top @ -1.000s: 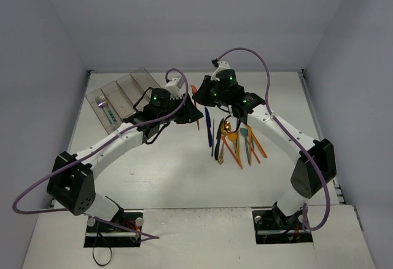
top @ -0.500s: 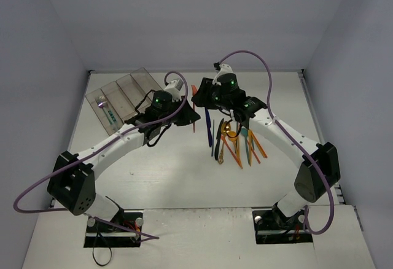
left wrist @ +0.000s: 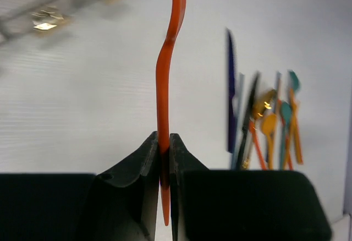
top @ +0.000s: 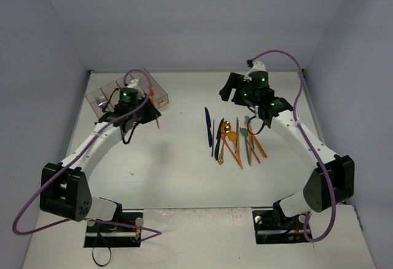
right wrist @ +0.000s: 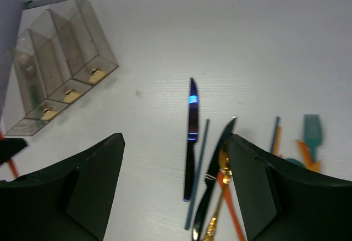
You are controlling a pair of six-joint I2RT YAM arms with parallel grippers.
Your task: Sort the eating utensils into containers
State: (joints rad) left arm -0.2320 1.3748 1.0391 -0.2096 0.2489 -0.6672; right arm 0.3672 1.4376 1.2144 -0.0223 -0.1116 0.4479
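Your two arms, both stretched forward and angled inward.
Your left tool (left wrist: 164, 142) is pinched tight on a thin orange utensil (left wrist: 165, 70) that runs out ahead of its fingertips; your right tool (right wrist: 175, 137) hangs with jaws spread wide.

Light even, diffuse, from overhead; white table (top: 172, 180) bright, shadows faint and soft. Left wrist view: orange utensil (left wrist: 164, 81) crisp up close, utensil pile (left wrist: 267, 125) and bins (left wrist: 49, 12) behind it soft, smeared. Right wrist view: blue glint on dark blue knife (right wrist: 191, 131), gold glare on bin labels (right wrist: 98, 76), right fingers (right wrist: 82, 191) near-black, detail lost
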